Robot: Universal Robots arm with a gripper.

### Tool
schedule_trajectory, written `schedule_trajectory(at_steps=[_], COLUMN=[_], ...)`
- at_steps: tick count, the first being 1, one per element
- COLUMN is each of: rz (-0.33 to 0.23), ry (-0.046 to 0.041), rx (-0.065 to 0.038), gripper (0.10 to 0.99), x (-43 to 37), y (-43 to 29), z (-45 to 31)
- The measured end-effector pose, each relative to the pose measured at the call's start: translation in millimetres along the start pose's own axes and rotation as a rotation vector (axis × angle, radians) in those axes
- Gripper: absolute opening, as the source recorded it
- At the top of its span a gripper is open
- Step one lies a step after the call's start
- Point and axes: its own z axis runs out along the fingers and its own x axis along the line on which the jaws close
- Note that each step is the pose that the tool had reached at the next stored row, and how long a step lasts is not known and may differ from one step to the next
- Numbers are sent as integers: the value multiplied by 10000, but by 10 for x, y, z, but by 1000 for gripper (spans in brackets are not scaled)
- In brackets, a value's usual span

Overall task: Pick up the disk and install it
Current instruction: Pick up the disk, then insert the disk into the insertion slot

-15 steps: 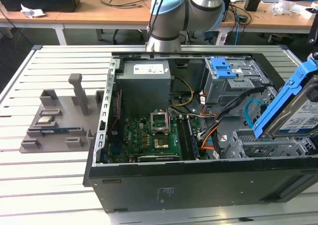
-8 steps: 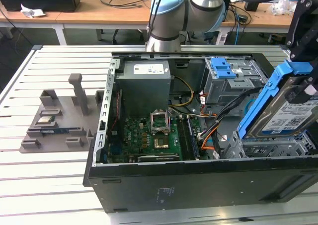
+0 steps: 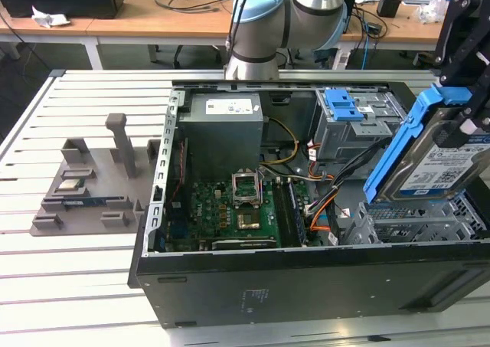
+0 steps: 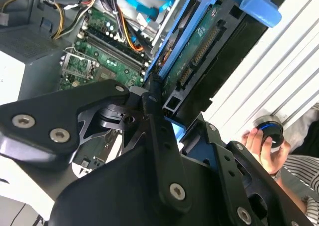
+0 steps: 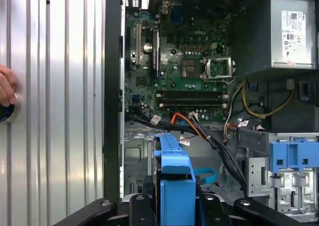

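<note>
In the exterior view my gripper point(image 3: 468, 109) holds the disk point(image 3: 429, 163) tilted above the open computer case point(image 3: 230, 293). In the second wrist view my jaws are clamped on its blue frame. In the first wrist view the motherboard point(image 5: 189, 81) lies beyond it.

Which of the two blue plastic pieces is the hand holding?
The blue frame around the disk, gripped by the hand over the case; the blue latch sits on the drive cage, untouched.

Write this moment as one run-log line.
gripper: shut on disk | disk: tilted, raised over open computer case | install: not yet done
</note>
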Motion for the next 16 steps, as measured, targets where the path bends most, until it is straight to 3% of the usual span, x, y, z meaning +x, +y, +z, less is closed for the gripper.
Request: schedule_trajectory(at_steps=[4, 16], rz=[1, 1], ry=[9, 11], rx=[-4, -4], gripper=[365, 365], x=[-4, -4], y=[-42, -49], z=[7, 7])
